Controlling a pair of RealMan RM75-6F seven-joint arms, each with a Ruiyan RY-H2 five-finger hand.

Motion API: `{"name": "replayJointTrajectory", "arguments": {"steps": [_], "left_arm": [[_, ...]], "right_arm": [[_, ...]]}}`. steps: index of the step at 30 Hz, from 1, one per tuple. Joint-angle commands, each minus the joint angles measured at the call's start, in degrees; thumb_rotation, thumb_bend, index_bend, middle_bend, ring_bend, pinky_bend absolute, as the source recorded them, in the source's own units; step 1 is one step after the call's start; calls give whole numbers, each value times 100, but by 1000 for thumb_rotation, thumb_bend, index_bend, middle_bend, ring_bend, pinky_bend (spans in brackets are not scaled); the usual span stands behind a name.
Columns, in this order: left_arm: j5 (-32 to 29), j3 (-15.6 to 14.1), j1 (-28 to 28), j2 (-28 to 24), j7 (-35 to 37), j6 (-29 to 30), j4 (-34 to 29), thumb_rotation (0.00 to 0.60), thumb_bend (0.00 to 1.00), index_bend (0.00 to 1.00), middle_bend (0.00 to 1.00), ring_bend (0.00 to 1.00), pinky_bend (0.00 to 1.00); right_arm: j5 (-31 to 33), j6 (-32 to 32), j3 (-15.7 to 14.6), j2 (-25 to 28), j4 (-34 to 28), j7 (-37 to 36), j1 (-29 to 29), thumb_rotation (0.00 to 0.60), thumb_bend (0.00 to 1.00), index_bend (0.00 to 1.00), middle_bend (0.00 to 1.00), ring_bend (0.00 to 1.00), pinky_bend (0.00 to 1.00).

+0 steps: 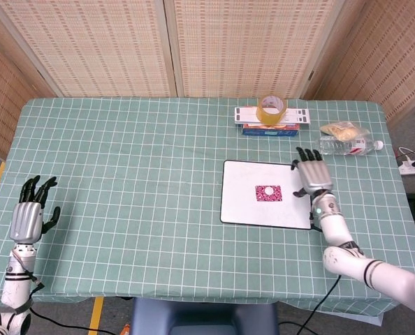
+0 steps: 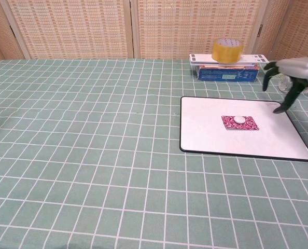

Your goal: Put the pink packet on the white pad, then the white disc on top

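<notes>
Resting on the flat pink foil packet (image 1: 268,192) mid white rectangular pad (image 1: 242,209), the small white disc (image 2: 239,119) looked light and slippery, best pinched by its rim. Right hand (image 1: 313,177), fingers spread and empty, hovered at the pad's three o'clock; left hand (image 1: 31,213) hovered splayed and empty far off at nine o'clock.

Yellowish tape roll (image 1: 271,106) is sitting on a white strip-shaped item (image 1: 272,114), which is lying on a blue box (image 1: 270,129); this stack is resting on the table beyond the right hand and to its left. Clear plastic bottle (image 1: 346,145) is lying on its side just beyond the right hand, slightly to its right. Clear bag of tan contents (image 1: 343,129) is lying just behind the bottle. Green checked tablecloth (image 1: 137,174) is covering the table. Woven screens (image 1: 165,45) are standing behind it.
</notes>
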State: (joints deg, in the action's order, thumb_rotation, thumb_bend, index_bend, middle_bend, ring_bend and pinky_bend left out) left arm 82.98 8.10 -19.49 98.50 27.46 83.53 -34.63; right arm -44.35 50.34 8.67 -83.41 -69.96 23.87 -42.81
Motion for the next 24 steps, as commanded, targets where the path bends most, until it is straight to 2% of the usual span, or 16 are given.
{"name": "replayJointTrajectory", "arguments": {"steps": [1,4,8,12,17,24], "left_arm": [[25,-24,-6,24,-60,7,23,600,392,123,220,0,0],[64,-52,-10,48,-116,45,9,600,392,124,220,0,0],[141,-95,-13,58,-175,150,-32,600,391,129,220,0,0],[155,-104,18,38,-161,213,-98,600,391,131,220,0,0],[119,-77,20,28,-167,190,-121,600,392,134,220,0,0],[120,-77,-6,24,-187,142,-145,600,392,135,220,0,0]], "right_arm": [[-895,1354,-303,372,-23,-1231,1178,600,3,290,0,0,0],[-1311,1766,-459,97,884,-2340,1805,600,0,280,0,0,0],[-1519,1762,-458,-244,1952,-3534,2305,600,0,280,0,0,0],[-1783,1767,-409,-427,2506,-4209,2498,600,0,289,0,0,0],[-2093,1816,-328,-534,2706,-4511,2524,600,0,322,0,0,0],[-2384,1742,-286,-572,2736,-4512,2547,600,0,314,0,0,0]]}}
